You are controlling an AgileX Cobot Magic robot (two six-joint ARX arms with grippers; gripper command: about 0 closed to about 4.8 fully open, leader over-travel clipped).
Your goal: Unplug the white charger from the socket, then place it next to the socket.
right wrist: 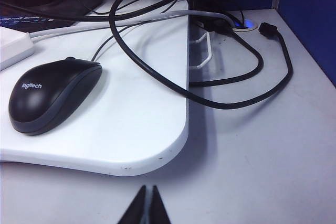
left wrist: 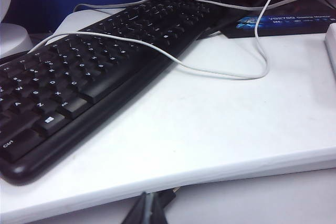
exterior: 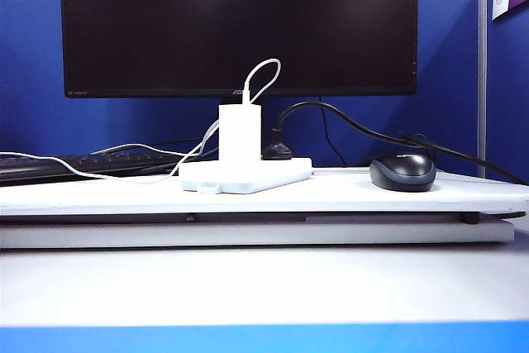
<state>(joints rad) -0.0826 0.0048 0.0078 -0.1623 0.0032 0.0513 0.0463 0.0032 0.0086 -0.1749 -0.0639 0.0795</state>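
Observation:
The white charger (exterior: 240, 133) stands upright, plugged into the socket (exterior: 245, 176), a flat white power strip in the middle of the raised desk board (exterior: 355, 193). Its thin white cable (exterior: 264, 72) loops up from the top. Neither gripper shows in the exterior view. My left gripper (left wrist: 149, 195) hangs low in front of the board's edge, shut and empty, and the socket's edge (left wrist: 332, 51) shows far off. My right gripper (right wrist: 148, 188) is shut and empty over the bare table before the board's rounded corner; a corner of the socket (right wrist: 13, 45) shows.
A black plug (exterior: 278, 151) with a thick black cable sits in the socket beside the charger. A black mouse (exterior: 402, 171) lies to its right and a black keyboard (left wrist: 79, 77) to its left, with a white cable (left wrist: 220, 73) draped across it. A monitor (exterior: 238, 22) stands behind.

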